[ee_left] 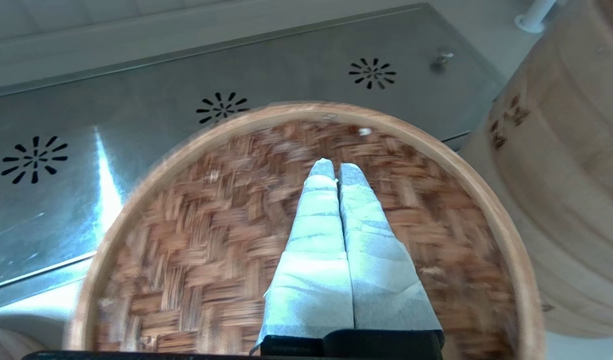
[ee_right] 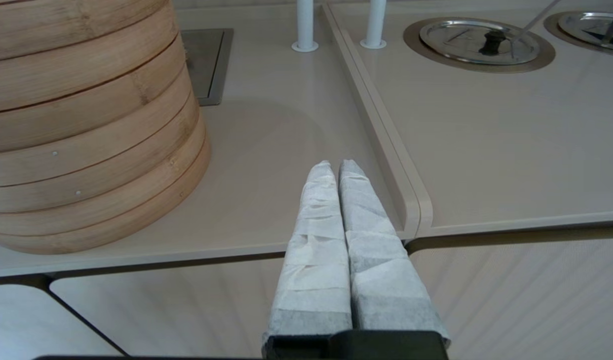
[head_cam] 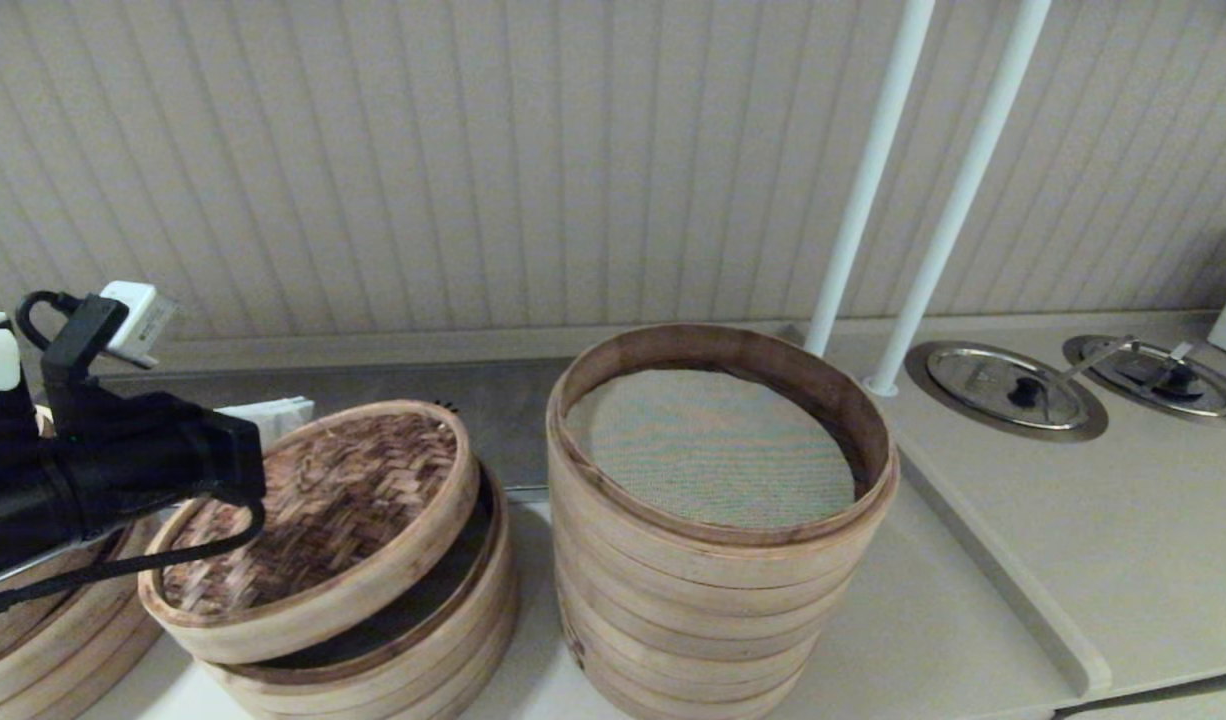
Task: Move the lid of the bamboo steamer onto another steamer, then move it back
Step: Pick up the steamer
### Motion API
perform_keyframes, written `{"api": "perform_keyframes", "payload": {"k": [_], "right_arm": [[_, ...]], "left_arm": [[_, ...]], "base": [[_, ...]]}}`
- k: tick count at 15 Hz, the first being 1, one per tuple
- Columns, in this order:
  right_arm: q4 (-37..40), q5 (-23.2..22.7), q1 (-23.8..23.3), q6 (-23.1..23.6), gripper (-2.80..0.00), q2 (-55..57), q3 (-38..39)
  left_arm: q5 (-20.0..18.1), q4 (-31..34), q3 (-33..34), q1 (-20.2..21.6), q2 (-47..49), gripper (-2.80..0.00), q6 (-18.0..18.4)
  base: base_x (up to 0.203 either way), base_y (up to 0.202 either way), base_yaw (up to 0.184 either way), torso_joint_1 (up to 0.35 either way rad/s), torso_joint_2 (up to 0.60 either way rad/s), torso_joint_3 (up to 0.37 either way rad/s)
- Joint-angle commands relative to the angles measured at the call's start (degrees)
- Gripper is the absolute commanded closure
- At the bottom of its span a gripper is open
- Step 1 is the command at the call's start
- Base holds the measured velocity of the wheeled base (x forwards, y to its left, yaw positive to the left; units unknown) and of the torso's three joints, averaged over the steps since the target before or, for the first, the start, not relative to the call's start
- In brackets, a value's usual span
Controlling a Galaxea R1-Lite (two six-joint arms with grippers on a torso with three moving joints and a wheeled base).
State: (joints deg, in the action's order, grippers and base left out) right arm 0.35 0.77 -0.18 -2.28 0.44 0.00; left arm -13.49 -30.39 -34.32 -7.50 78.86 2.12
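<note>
The bamboo steamer lid (head_cam: 313, 520), dark woven top inside a pale rim, lies tilted and askew on the short steamer (head_cam: 433, 630), leaving a dark gap at the right. My left gripper (ee_left: 338, 167) hovers over the weave (ee_left: 211, 240), shut, with nothing visible between its fingers; in the head view its white fingers show behind the lid's rim. To the right stands the tall steamer (head_cam: 718, 590), uncovered, showing its greenish-grey mesh liner (head_cam: 713, 450). My right gripper (ee_right: 336, 167) is shut and empty, low at the counter's front edge beside the tall steamer (ee_right: 86, 125).
Another bamboo stack (head_cam: 33, 630) sits at the far left under my left arm. A steel plate with vents (ee_left: 221, 105) lies behind the steamers. Two white poles (head_cam: 873, 190) rise at the back right, beside two round metal covers (head_cam: 1008, 390) set in the counter.
</note>
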Motion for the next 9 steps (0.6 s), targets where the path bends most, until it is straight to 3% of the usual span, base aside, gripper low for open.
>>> {"api": "perform_keyframes", "payload": {"k": [1, 7, 8, 9], "right_arm": [[0.00, 0.02, 0.01, -0.01, 0.00, 0.00, 0.18], [0.00, 0.02, 0.01, -0.01, 0.00, 0.00, 0.18], [0.00, 0.02, 0.01, -0.01, 0.00, 0.00, 0.18], [0.00, 0.02, 0.01, -0.01, 0.00, 0.00, 0.18]], "left_arm": [[0.04, 0.79, -2.13, -0.14, -0.97, 0.00, -0.18], [-0.02, 2.94, -1.43, -0.24, 0.02, 0.00, -0.18], [0.09, 2.56, -0.88, -0.24, 0.63, -2.49, -0.18], [0.12, 2.28, -0.83, -0.24, 1.47, -2.80, -0.18]], "base": [[0.000, 0.000, 0.000, 0.000, 0.00, 0.000], [0.000, 0.000, 0.000, 0.000, 0.00, 0.000], [0.000, 0.000, 0.000, 0.000, 0.00, 0.000], [0.000, 0.000, 0.000, 0.000, 0.00, 0.000]]}}
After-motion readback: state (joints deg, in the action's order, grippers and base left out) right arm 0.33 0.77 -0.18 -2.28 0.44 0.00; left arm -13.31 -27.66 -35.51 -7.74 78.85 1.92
